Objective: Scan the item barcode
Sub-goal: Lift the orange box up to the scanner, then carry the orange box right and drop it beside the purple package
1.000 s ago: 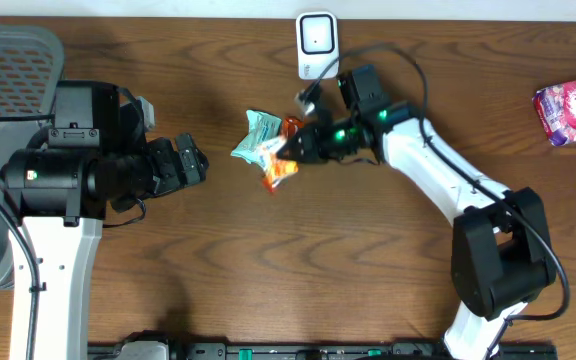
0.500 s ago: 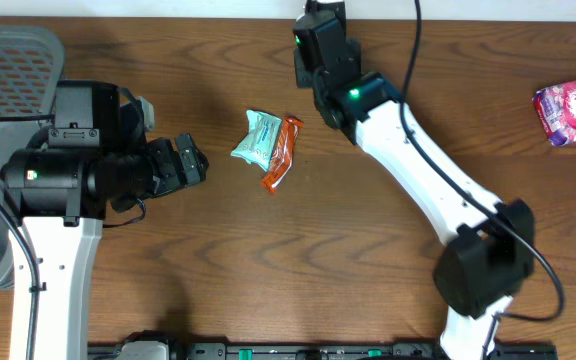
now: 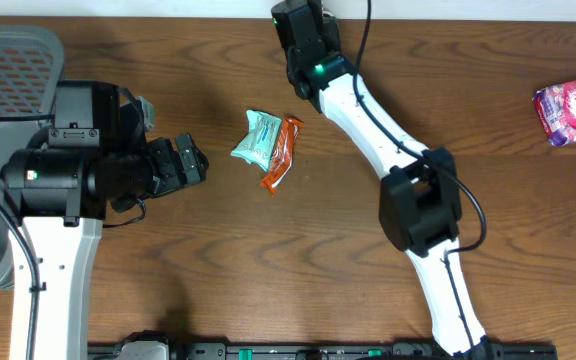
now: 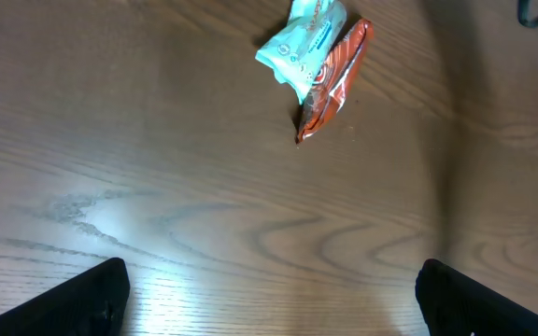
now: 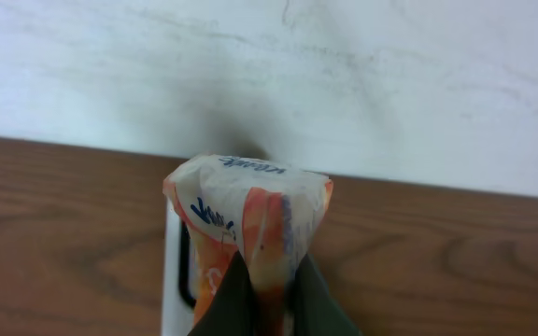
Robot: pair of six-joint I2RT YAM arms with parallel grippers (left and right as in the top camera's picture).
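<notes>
My right gripper [image 5: 267,303] is shut on an orange-and-white tissue packet [image 5: 248,210], pinching its lower end. Right behind the packet stands the white scanner [image 5: 169,285] against the wall. From overhead, the right gripper [image 3: 298,22] is at the table's back edge, and the arm hides both scanner and packet. A teal packet [image 3: 258,135] and an orange packet [image 3: 283,155] lie together mid-table, also showing in the left wrist view as the teal packet [image 4: 302,37] and orange packet [image 4: 334,79]. My left gripper [image 3: 193,163] is open and empty, left of them, its fingers [image 4: 92,299] wide apart.
A pink packet [image 3: 571,110] lies at the far right of the wooden table [image 3: 268,260]. A grey plastic basket [image 3: 8,60] stands at the left edge. The right arm stretches diagonally from the front right to the back centre.
The right arm has swung from beside the mid-table packets to the back edge, carrying the tissue packet over the scanner. The left arm has not moved.
</notes>
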